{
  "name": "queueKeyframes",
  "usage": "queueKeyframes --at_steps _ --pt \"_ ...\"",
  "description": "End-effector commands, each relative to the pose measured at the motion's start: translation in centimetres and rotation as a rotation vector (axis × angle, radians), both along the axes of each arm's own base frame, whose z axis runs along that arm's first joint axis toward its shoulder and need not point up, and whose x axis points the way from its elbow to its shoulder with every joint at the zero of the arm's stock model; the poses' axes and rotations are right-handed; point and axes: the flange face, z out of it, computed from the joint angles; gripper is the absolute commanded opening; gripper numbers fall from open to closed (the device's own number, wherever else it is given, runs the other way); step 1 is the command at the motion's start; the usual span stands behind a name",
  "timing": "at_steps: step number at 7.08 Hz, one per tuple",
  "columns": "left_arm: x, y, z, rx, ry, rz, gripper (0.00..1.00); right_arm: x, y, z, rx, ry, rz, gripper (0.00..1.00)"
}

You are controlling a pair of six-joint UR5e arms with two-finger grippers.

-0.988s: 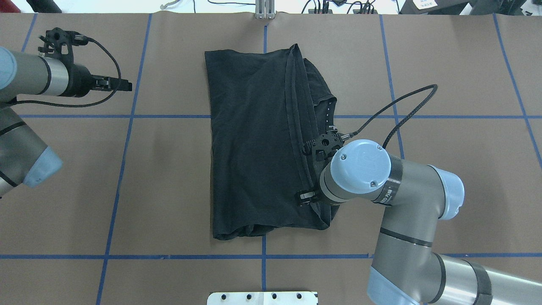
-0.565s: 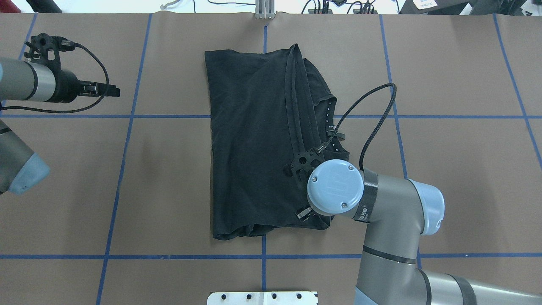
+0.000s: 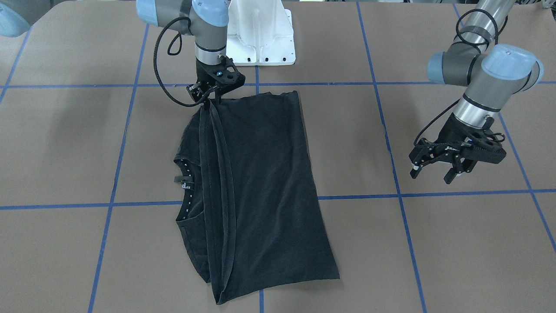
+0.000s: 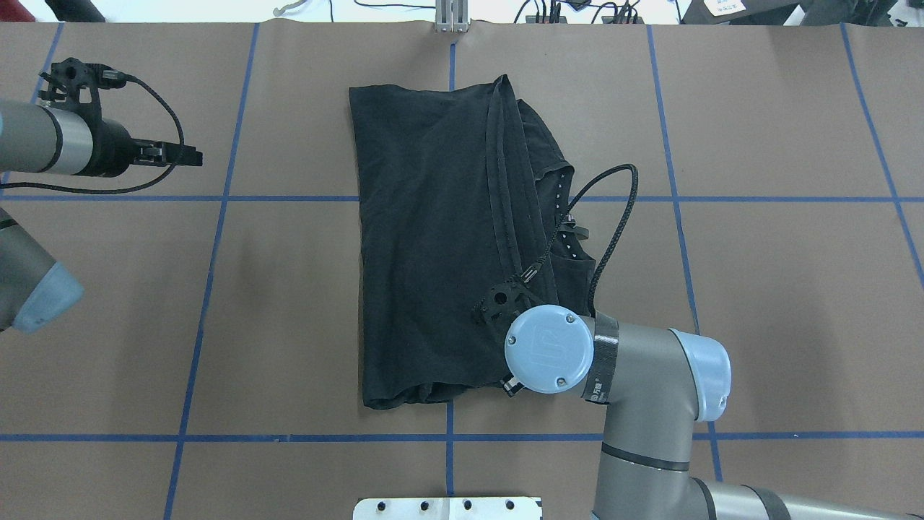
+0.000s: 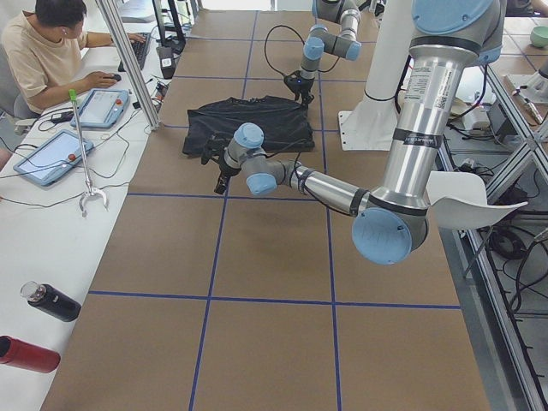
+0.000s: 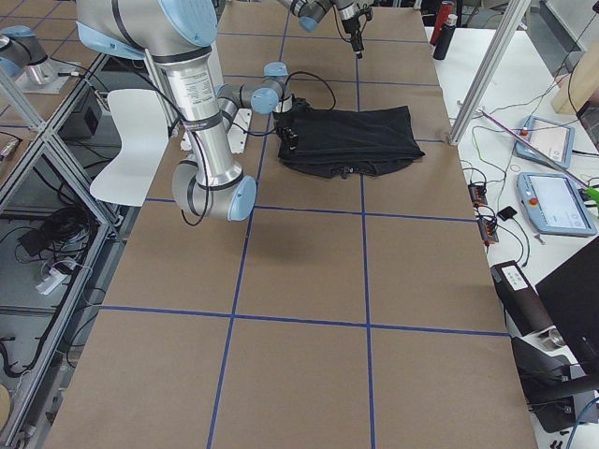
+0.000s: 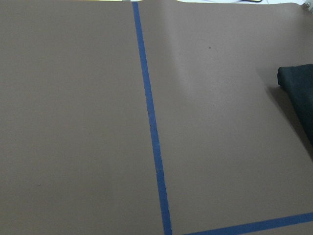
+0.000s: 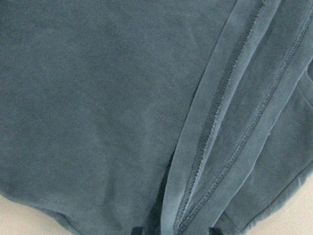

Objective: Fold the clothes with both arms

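shirt (image 4: pixel 426 253): black, folded long, flat in the middle of the table (image 4: pixel 779 108) | right gripper (image 3: pixel 211 99): down at the shirt's edge nearest the robot, can't tell how its jaws stand | left gripper (image 3: pixel 430 174): jaws apart, holding nothing, well away from the shirt

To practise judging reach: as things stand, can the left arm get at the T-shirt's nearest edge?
Probably yes. The left gripper hangs open above bare table beside the T-shirt, with nothing between them. The right gripper is at the hems on the shirt's other side.
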Motion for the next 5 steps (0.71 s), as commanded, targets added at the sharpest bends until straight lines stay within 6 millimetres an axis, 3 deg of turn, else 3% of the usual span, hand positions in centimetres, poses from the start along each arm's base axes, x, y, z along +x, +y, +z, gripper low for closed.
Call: queueKeyframes --at_steps 1,5 --pt "-0.01 0.01 -0.05 -0.005 0.004 -0.003 0.98 -0.55 -0.12 0.01 0.003 0.007 -0.005 0.4" --pt "-0.01 0.04 -0.13 -0.005 0.006 -0.003 0.98 -0.68 -0.16 0.11 0.004 0.01 -0.008 0.3"
